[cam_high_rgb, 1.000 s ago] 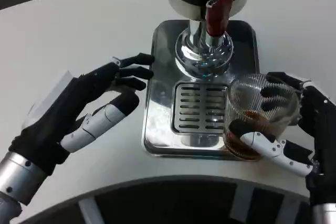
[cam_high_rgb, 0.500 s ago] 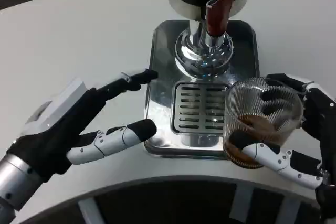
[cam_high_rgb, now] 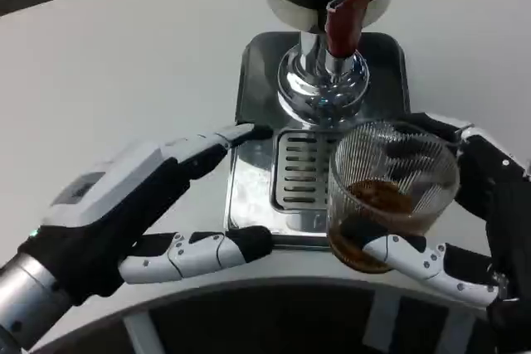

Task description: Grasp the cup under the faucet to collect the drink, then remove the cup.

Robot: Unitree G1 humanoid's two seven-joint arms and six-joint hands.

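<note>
On the white counter (cam_high_rgb: 124, 55) stands a steel drip tray (cam_high_rgb: 257, 196) beneath the dispenser faucet (cam_high_rgb: 325, 80). At its near right corner, the right hand (cam_high_rgb: 465, 213) grips a ribbed glass cup (cam_high_rgb: 390, 192) holding brown drink. The left hand (cam_high_rgb: 141, 213), fingers spread and empty, hovers left.
</note>
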